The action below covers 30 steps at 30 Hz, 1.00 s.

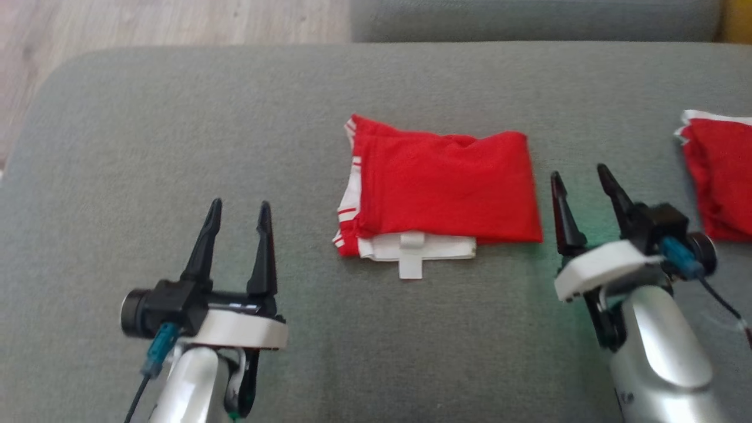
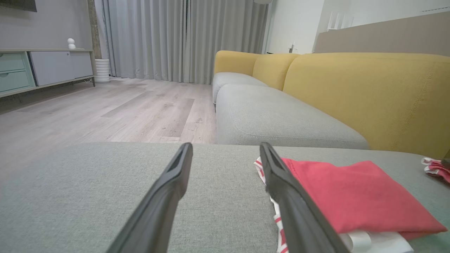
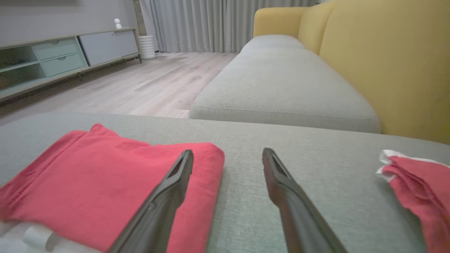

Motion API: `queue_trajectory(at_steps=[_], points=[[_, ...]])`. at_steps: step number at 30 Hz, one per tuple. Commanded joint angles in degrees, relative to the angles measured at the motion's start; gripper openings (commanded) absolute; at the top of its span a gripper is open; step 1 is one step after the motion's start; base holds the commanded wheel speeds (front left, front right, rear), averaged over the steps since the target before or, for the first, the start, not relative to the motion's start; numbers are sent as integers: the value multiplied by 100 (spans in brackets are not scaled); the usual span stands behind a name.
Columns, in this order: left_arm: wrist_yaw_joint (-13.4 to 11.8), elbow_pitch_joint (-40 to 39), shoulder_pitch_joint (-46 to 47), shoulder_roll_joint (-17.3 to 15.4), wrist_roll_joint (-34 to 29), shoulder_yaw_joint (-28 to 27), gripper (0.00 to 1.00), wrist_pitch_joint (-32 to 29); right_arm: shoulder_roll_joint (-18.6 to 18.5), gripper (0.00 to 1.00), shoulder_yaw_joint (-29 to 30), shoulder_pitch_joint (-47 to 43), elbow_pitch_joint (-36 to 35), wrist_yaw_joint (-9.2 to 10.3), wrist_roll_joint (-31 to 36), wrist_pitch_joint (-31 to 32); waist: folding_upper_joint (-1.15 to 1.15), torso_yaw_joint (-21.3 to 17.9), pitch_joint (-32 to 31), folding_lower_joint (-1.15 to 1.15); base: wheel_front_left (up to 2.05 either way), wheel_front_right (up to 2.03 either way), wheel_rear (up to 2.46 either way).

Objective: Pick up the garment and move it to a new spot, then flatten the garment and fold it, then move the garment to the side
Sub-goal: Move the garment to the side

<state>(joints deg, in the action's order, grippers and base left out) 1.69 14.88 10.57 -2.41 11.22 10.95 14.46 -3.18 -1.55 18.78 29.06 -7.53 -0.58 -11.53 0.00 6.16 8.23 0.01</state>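
Left fingers (image 1: pixel 262 247) and right fingers (image 1: pixel 564 217): wide, empty. Centre-frame garment (image 1: pixel 446 188): soft, light, floppy; likely best pinched at right edge.

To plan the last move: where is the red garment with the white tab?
In the head view, the red garment lies on the grey cushion between the left gripper and right gripper.

No legible text or labels anywhere.

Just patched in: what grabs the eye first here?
The folded red garment, white edge showing, lies mid-cushion on the grey sofa seat. The left gripper and right gripper, both open, flank it, holding nothing; a second red garment sits at the head view's right edge.
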Motion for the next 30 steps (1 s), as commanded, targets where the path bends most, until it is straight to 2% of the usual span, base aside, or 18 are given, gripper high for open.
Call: queue_trajectory(at_steps=[1, 7, 13, 19, 20, 21, 22, 30], points=[[-36, -200, 279, -47, 28, -114, 100, 54, 30, 100, -210, 307, -84, 4, -66, 32, 0, 137, 123, -1, 0, 0, 0], [-59, -184, 446, -47, 77, 122, 100, 54, 30, 100, -231, 740, 656, 4, -203, 587, 0, 426, 345, -1, 0, 0, 0], [-109, -184, 593, -47, 214, 254, 100, 54, 30, 100, -420, 1082, 1571, 4, -808, 1131, 0, 663, 516, -1, 0, 0, 0], [-134, -191, 672, -47, 242, 282, 100, 54, 30, 100, -808, 1308, 2149, 4, -934, 1194, 0, 710, 587, -1, 0, 0, 0], [-138, -188, 683, -47, 238, 281, 100, 54, 30, 82, -855, 1341, 2212, 4, -952, 1174, 0, 703, 588, -1, 0, 0, 0], [-141, -184, 695, -47, 237, 281, 100, 54, 30, 38, -899, 1373, 2267, 4, -968, 1145, 0, 694, 587, -1, 0, 0, 0], [-144, -180, 705, -47, 235, 281, 100, 54, 30, 0, -957, 1406, 2306, 4, -958, 1098, 0, 681, 581, -1, 0, 0, 0], [-143, -182, 726, -47, 218, 340, 100, 54, 30, 0, -1059, 1690, 2450, 4, -352, 483, 0, 418, 474, -1, 0, 0, 0]])
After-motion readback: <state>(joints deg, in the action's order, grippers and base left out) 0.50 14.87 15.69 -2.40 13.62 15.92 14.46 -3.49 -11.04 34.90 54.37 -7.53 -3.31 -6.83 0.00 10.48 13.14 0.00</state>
